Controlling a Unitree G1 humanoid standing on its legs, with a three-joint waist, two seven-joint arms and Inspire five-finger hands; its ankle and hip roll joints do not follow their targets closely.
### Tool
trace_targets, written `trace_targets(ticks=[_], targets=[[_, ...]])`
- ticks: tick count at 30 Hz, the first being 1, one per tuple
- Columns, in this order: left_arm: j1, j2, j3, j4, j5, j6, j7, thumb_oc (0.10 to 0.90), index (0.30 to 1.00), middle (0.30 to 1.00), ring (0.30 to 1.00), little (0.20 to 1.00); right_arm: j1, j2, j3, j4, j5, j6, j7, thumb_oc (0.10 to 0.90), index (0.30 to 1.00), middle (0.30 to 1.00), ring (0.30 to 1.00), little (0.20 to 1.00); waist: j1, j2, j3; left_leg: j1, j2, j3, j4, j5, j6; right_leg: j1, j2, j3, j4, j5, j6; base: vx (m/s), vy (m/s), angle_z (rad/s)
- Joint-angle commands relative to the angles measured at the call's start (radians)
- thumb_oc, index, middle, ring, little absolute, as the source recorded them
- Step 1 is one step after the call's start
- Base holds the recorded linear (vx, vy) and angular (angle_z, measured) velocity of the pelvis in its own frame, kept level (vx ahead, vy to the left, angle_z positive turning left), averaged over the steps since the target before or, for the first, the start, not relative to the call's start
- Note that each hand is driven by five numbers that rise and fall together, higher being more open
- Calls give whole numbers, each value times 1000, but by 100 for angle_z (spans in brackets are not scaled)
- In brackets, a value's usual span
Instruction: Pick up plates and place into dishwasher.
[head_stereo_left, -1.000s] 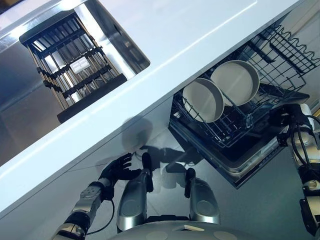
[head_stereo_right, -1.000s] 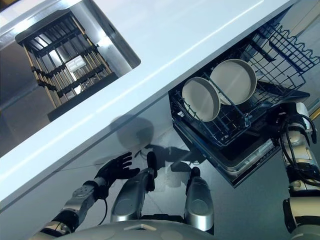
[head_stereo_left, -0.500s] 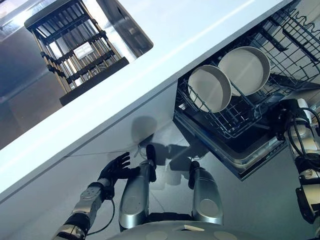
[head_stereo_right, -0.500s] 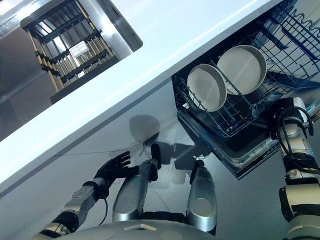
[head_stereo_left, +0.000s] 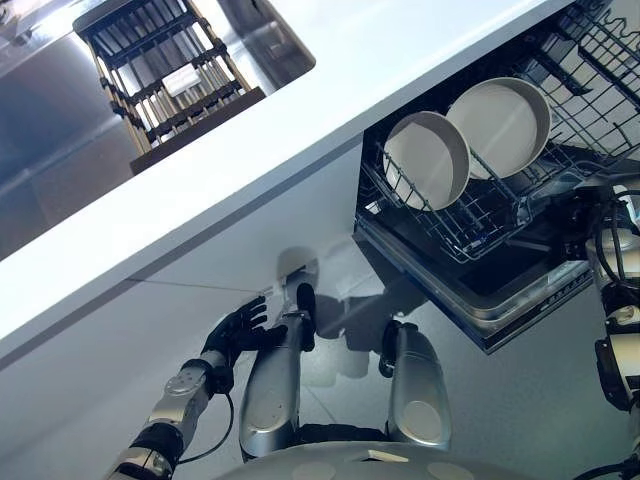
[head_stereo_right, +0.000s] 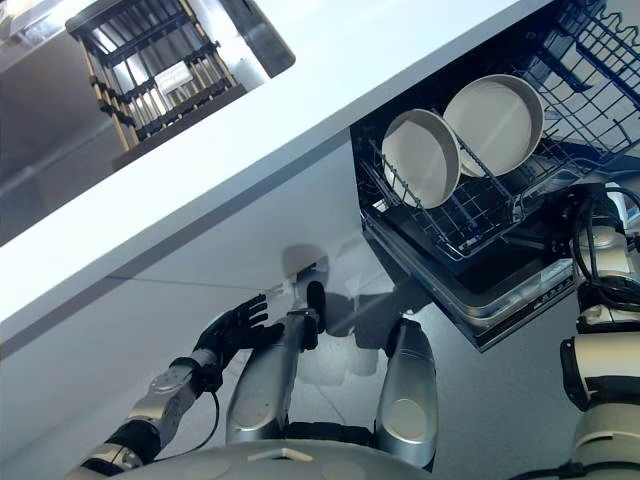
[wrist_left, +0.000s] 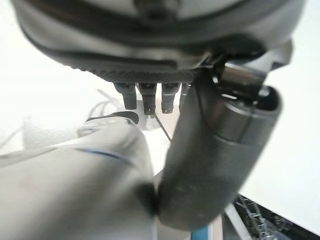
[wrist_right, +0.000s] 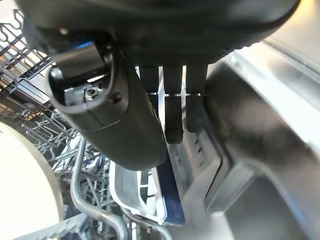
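Overhead, two plates (head_stereo_left: 468, 143) racked | wrist: right robot hand (wrist_right: 150, 90) fingers closed

Light falls from above and glares off the white table (head_stereo_left: 300, 110), which is almost washed out at the far right. Under its overhang the cabinet front (head_stereo_left: 200, 300) is dim, with soft shadows. The sink (head_stereo_left: 60, 150) reflects bright streaks. In the wrist views the left hand (wrist_left: 220, 150) is blurred against blown-out white; the right hand (wrist_right: 120, 115) is dark and soft.
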Motion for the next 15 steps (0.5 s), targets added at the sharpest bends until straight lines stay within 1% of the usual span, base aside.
trace_targets(ticks=[1,4,7,15], targets=[[76,21,-32,-116,-38,-63,0,800,900,900,900,900,-64,30,44,24,96,-27,97,100,300,300,300,200,54,32,-26,-3,-52,-5,308,-306,71,-12,33,-72,37,54,-80,13,-29,7],[81,27,-34,-130,-47,-62,7,800,900,900,900,900,-95,39,53,32,147,-29,135,100,300,300,300,200,66,32,-24,-4,-54,-15,311,-313,73,-14,29,-76,55,46,-82,26,-37,-12],[84,29,-35,-141,-50,-53,15,800,900,900,900,900,-129,47,52,29,207,-20,153,100,300,300,300,200,76,32,-22,2,-55,-26,306,-310,70,-6,28,-80,60,41,-84,40,-32,21],[103,37,-37,-152,-58,-60,23,800,900,900,900,900,-222,44,53,27,280,-10,172,100,300,300,300,200,103,27,-24,27,-56,-48,283,-305,66,21,25,-95,64,32,-86,45,-18,2]])
